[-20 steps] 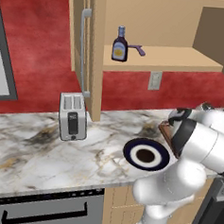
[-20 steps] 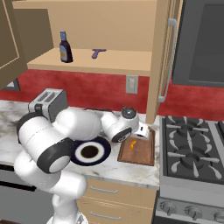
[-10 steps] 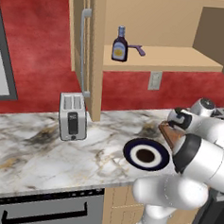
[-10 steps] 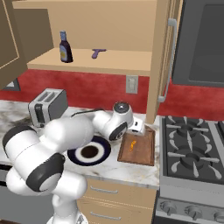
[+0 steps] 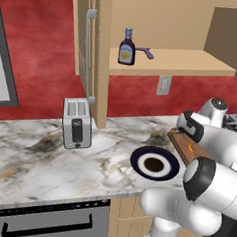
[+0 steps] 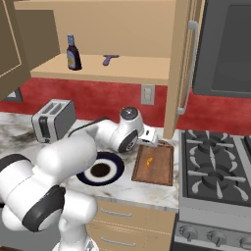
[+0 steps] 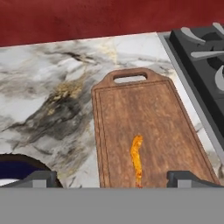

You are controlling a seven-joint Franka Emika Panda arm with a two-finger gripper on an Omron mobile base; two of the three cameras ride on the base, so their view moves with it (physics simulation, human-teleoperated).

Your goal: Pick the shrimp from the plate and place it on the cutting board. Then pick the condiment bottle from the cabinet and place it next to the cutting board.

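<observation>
Marble counter (image 5: 32, 159); red wall (image 5: 39, 60)

No text, number, brand or sign can be read anywhere. A yellow-and-white label is carried on the condiment bottle (image 5: 127, 46), which stands near the left end of the cabinet (image 5: 167, 62) shelf, but its markings are too small and blurred to be made out.
</observation>
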